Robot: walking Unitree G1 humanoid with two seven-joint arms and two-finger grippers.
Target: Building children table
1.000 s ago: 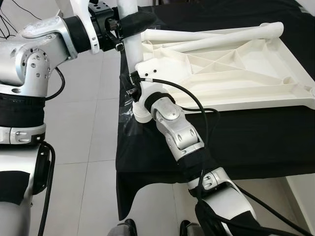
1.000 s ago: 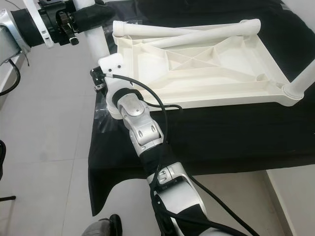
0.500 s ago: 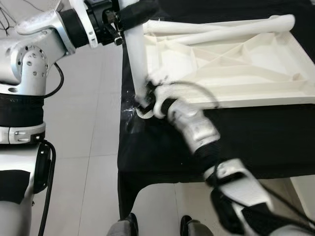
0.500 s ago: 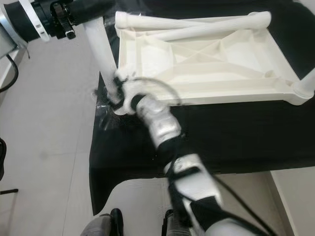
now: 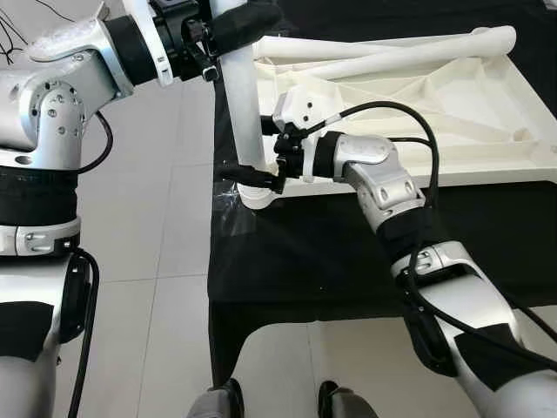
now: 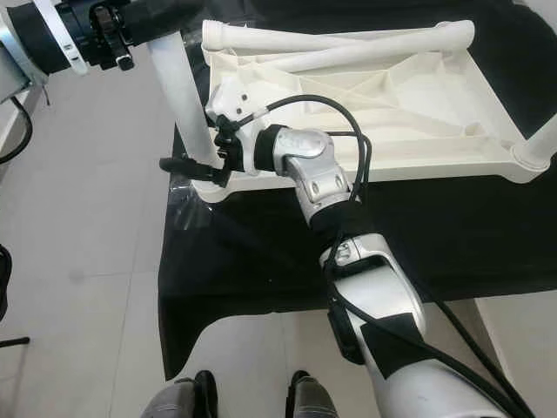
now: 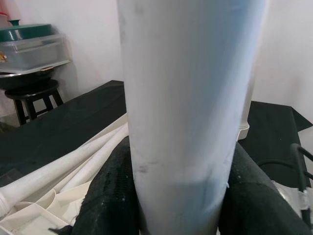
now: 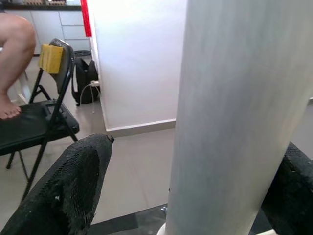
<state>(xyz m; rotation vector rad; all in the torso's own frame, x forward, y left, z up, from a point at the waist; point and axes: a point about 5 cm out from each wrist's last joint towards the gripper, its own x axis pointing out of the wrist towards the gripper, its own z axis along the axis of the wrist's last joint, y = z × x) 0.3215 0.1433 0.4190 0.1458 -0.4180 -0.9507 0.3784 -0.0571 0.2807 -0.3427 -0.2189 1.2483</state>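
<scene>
The white plastic tabletop [image 5: 435, 122] lies upside down on a black cloth. A white table leg [image 5: 244, 104] stands upright in the tabletop's near-left corner socket [image 5: 257, 198]. My left gripper [image 5: 235, 22] is shut on the leg high up; its padded fingers [image 7: 105, 196] press both sides. My right gripper [image 5: 250, 177] straddles the leg just above the socket and is open, with one finger [image 8: 73, 186] clear of the leg [image 8: 230, 122]. Two loose legs [image 5: 392, 52] lie along the tabletop's far side. Another leg [image 6: 535, 144] stands at the near-right corner.
The cloth-covered table's left edge [image 5: 213, 261] drops to a tiled floor [image 5: 148, 244]. Dark shoes [image 5: 226, 402] show at the bottom. A folding chair [image 8: 44, 112] with a person's leg [image 8: 14, 44] on it stands beyond. A stool with a lidded tub [image 7: 29, 49] is behind the table.
My right arm has swung round and now reaches in from the right, its gripper straddling the leg's base. The left gripper kept its hold while the leg tilted and came back upright.
</scene>
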